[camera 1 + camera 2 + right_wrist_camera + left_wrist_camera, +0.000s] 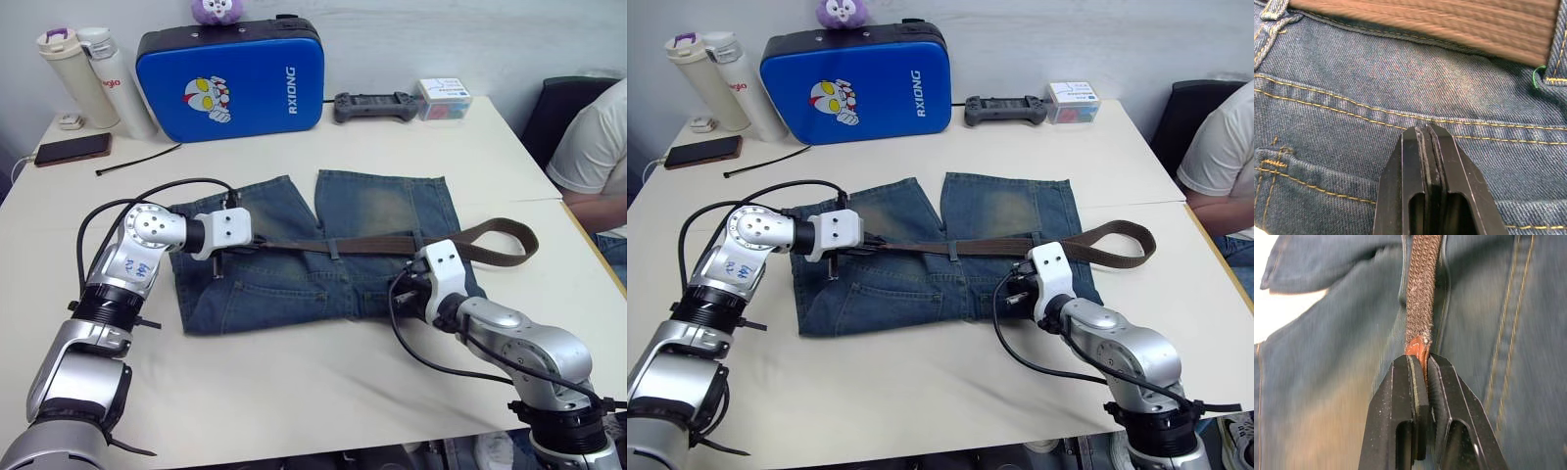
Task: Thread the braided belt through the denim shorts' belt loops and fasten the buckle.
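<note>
At centre-left, the left end effector (235, 249) pinches the floppy braided belt (372, 243) by its stiffer tan tip; right end effector (1426, 134) closed, empty.

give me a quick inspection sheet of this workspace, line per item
surface: white table, seam on the right side.
job's things: denim shorts lie flat; braided belt runs along the waistband, under a belt loop, and curls in a loop past the shorts at the right. buckle: cannot tell.
clutter: blue case, two bottles, phone, black cable tie, controller, small box.
grippers: left gripper shut on the belt's tan tip; right gripper shut, pressed on the denim below the belt.
cables: black cables on both arms.
surroundings: person seated at right.
</note>
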`<state>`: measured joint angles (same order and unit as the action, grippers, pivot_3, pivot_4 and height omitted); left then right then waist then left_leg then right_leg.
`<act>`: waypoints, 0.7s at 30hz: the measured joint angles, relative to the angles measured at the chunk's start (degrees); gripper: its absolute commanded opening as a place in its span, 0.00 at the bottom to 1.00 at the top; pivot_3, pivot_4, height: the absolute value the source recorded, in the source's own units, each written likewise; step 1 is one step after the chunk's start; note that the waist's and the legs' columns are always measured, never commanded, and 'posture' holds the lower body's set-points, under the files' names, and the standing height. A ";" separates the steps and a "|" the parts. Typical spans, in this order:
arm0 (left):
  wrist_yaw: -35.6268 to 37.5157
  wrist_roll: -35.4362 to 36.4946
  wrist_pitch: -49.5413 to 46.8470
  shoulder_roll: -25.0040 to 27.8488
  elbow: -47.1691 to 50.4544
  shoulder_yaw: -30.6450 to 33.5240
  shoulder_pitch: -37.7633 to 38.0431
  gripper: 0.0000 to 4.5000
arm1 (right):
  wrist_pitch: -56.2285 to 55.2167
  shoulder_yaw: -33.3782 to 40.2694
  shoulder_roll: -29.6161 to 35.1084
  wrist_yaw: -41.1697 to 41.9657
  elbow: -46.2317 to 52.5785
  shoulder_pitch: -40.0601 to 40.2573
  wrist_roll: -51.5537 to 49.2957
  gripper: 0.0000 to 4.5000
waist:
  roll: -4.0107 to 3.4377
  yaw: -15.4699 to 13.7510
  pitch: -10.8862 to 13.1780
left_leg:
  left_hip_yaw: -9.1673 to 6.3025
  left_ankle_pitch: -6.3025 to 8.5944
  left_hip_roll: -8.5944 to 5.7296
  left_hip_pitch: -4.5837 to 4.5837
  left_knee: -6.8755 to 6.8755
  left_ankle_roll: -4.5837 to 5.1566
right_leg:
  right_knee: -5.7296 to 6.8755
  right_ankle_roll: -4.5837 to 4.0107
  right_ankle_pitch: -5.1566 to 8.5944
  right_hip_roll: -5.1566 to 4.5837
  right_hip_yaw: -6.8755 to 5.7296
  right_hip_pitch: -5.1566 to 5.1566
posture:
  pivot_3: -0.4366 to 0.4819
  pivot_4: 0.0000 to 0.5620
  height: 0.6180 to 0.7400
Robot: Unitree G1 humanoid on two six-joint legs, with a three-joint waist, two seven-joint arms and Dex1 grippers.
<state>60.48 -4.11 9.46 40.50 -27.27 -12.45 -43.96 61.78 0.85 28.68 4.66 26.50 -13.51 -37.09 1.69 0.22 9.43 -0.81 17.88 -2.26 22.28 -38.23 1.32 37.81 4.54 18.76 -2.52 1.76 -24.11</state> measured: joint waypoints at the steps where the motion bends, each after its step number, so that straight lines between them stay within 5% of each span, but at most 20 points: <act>1: -0.49 -0.32 -0.01 0.39 -0.25 0.15 0.06 0.01 | 0.05 -0.01 0.00 0.30 -0.22 -0.28 0.19 0.00 | 0.04 -0.02 -0.03 | 0.00 0.04 0.00 0.00 0.00 0.07 | 0.00 0.00 0.00 0.00 0.00 0.00 | 0.48 0.27 0.99; 3: -0.87 0.16 -1.00 0.45 -0.32 0.90 0.47 0.01 | 0.20 -0.21 -0.03 0.86 -0.72 -0.92 0.70 0.00 | 0.04 -0.01 -0.04 | 0.00 0.06 -0.01 -0.01 0.00 0.10 | 0.01 0.00 0.00 -0.01 0.00 0.00 | 0.48 0.27 0.99; 15: 2.81 6.38 -16.98 1.23 -0.21 4.89 0.14 0.99 | 1.83 0.36 1.70 3.46 0.09 -1.22 1.86 0.00 | 0.03 -0.06 -0.03 | -0.02 0.07 -0.01 0.07 0.00 0.12 | -0.01 0.00 0.00 -0.01 -0.03 -0.02 | 0.48 0.27 0.99; 18: 5.62 10.94 -25.22 2.14 1.47 7.84 -1.54 1.00 | 2.06 0.54 4.51 6.18 0.50 -0.81 1.96 0.00 | -0.02 -0.23 0.00 | -0.08 0.06 -0.06 0.12 -0.01 0.10 | -0.05 0.00 0.00 -0.04 -0.04 -0.03 | 0.48 0.27 0.99; 21: 6.51 15.88 -34.13 2.99 1.64 11.91 -5.10 1.00 | 0.35 0.18 15.95 12.91 -0.46 0.46 4.15 0.00 | -0.02 -0.36 0.02 | -0.10 0.09 -0.10 0.21 -0.08 0.15 | -0.08 0.01 0.00 -0.08 -0.05 -0.06 | 0.48 0.27 0.99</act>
<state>66.99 11.77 -24.67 43.49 -25.64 -0.54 -49.05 62.13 1.02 44.63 17.57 26.03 -13.05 -32.95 1.67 -0.14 9.45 -0.91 17.97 -2.36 22.48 -38.31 1.47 37.72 4.55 18.76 -2.60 1.71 -24.17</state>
